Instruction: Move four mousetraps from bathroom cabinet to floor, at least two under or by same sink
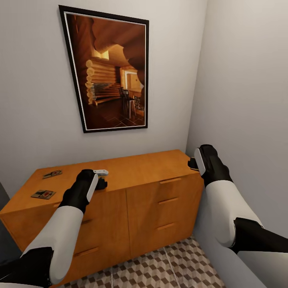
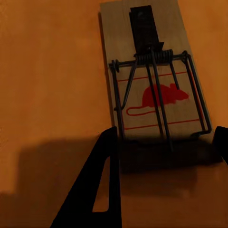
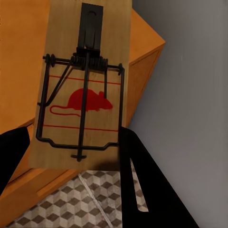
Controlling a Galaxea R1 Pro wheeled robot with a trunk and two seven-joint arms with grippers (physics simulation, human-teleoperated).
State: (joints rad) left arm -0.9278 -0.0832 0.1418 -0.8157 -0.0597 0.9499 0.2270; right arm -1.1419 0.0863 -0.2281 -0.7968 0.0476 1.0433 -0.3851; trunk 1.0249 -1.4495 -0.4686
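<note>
The orange-brown cabinet (image 1: 140,168) stands against the wall. Two mousetraps lie on its top at the left, one further back (image 1: 52,174) and one nearer the front (image 1: 43,194). My left gripper (image 1: 102,180) hovers over the top's front edge, shut on a third mousetrap (image 2: 152,95); its fingers (image 2: 107,161) press the board's near end, which casts a shadow on the wood. My right gripper (image 1: 193,163) sits at the cabinet's right end, shut on a fourth mousetrap (image 3: 83,90), held past the corner above the cube-pattern floor (image 3: 71,204). The sink is out of view.
A framed picture (image 1: 108,72) hangs on the wall above the cabinet. The side wall (image 1: 244,100) runs close along my right arm. A strip of patterned floor (image 1: 180,264) lies in front of the cabinet's drawers.
</note>
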